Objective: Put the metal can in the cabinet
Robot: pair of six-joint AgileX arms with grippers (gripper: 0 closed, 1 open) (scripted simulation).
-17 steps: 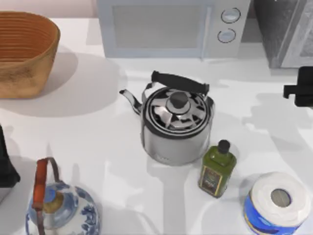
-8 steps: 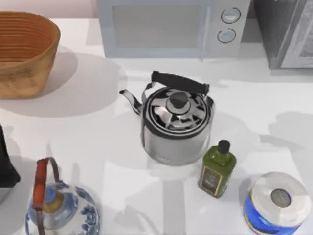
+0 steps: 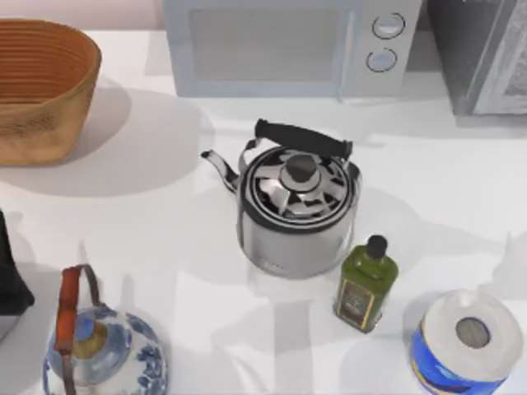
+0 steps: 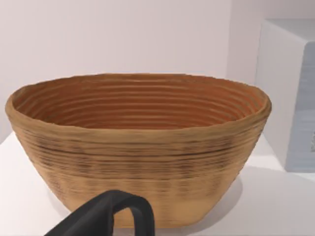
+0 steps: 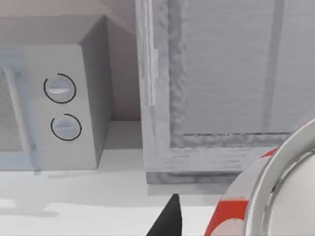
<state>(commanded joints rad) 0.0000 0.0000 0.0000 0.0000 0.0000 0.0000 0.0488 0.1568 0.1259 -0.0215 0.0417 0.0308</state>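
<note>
The metal can (image 5: 266,196) looms close in the right wrist view, showing its silver rim and a red and white label. It sits off the table, and my right gripper (image 5: 209,223) is shut on it, with one black fingertip (image 5: 167,219) beside it. The grey cabinet (image 5: 221,73) stands straight ahead of the can, next to the microwave (image 5: 54,108). From above, the cabinet (image 3: 486,49) is at the back right corner. My left arm (image 3: 10,280) is parked at the table's left edge, and one of its dark fingers (image 4: 113,214) shows before the basket.
A steel kettle (image 3: 298,210) stands mid-table with a green oil bottle (image 3: 365,284) and a blue-wrapped paper roll (image 3: 467,341) to its front right. A wicker basket (image 3: 41,86) is at the back left, a blue-patterned teapot (image 3: 103,354) at the front left, and the microwave (image 3: 288,45) at the back.
My right gripper, seen at the top view's right edge a second ago, has moved out of that view. Its shadow on the table's right side has shifted toward the front right.
</note>
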